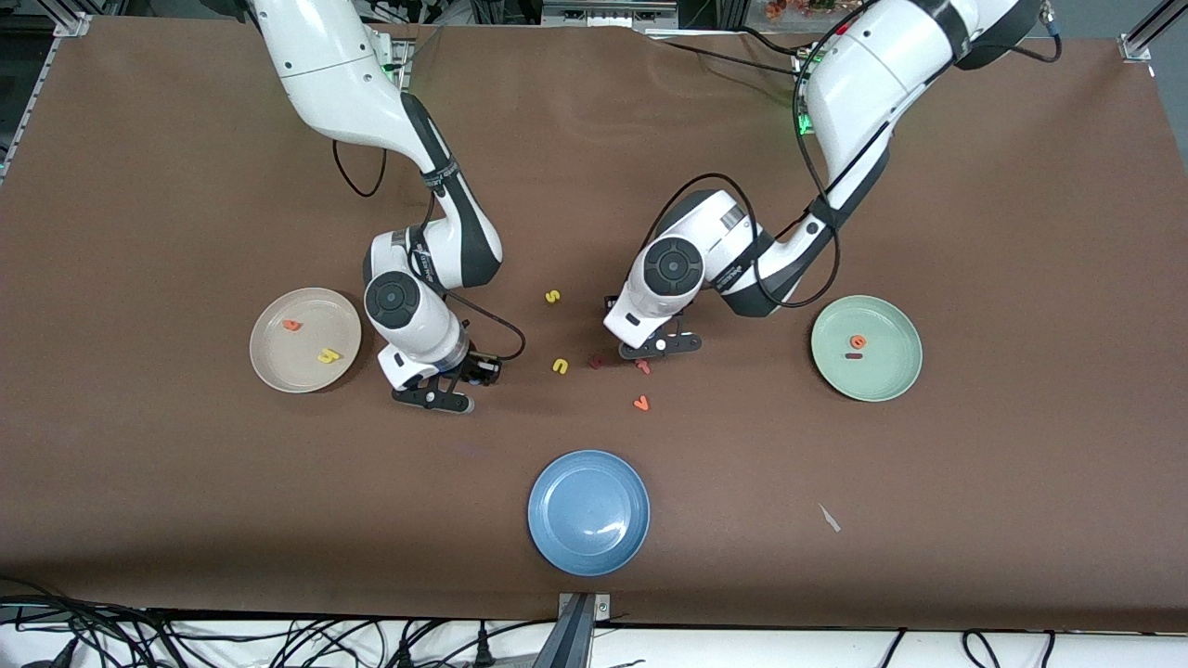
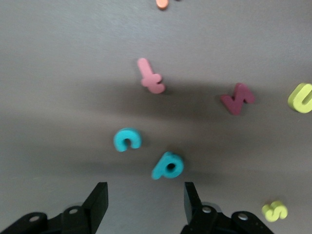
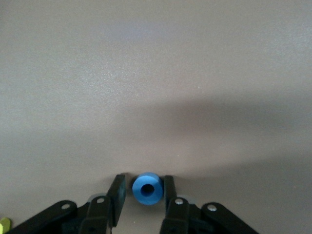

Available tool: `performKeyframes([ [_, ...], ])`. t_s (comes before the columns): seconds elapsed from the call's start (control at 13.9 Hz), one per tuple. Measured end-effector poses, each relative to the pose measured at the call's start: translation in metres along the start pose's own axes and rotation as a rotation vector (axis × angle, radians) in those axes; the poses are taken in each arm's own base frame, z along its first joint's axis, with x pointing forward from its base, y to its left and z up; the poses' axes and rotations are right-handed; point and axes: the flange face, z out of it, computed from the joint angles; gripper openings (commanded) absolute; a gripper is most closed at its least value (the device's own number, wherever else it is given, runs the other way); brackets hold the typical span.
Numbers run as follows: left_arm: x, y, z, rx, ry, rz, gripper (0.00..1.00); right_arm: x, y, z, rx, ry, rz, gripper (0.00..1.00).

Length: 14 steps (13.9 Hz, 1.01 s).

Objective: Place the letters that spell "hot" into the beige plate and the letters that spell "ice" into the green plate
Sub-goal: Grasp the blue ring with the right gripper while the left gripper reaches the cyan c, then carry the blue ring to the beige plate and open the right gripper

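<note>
The blue "o" [image 3: 147, 189] lies on the table between the fingers of my right gripper [image 3: 142, 192], beside the beige plate [image 1: 288, 373]. One pad touches the "o", and a thin gap shows at the other, so the gripper is open. The orange "t" [image 1: 291, 325] and yellow "h" [image 1: 328, 355] lie in the beige plate. My left gripper [image 2: 145, 197] hangs open and empty over the teal "c" [image 2: 127, 140] and the teal "d" [image 2: 168, 165]. In the green plate [image 1: 884, 373] lie the orange "e" [image 1: 858, 341] and dark red "i" [image 1: 855, 355].
A yellow "s" [image 1: 552, 297], a yellow "u" [image 1: 560, 366], a dark red letter [image 1: 597, 361], an orange-red "f"-like letter [image 1: 642, 366] and an orange "v" [image 1: 640, 403] lie between the two grippers. A blue plate [image 1: 588, 512] sits nearer the front camera.
</note>
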Motion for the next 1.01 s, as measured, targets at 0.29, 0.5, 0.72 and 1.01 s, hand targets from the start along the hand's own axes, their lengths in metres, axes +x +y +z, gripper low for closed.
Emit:
performKeyframes([
  [0.29, 0.012, -0.006, 0.007, 0.02, 0.039, -0.015, 0.57, 0.001, 0.0, -0.001, 0.001, 0.002, 0.0, 0.19],
  [0.5, 0.021, -0.013, 0.005, 0.042, 0.074, -0.008, 0.55, 0.001, 0.001, -0.001, -0.002, -0.004, 0.001, 0.13],
  [0.72, 0.022, -0.013, 0.008, 0.045, 0.072, -0.009, 0.49, 0.016, 0.012, -0.017, -0.046, -0.071, -0.03, 0.09],
  [1.01, 0.023, -0.015, 0.018, 0.052, 0.058, -0.011, 0.48, 0.057, 0.079, -0.066, -0.109, -0.152, -0.168, 0.09],
])
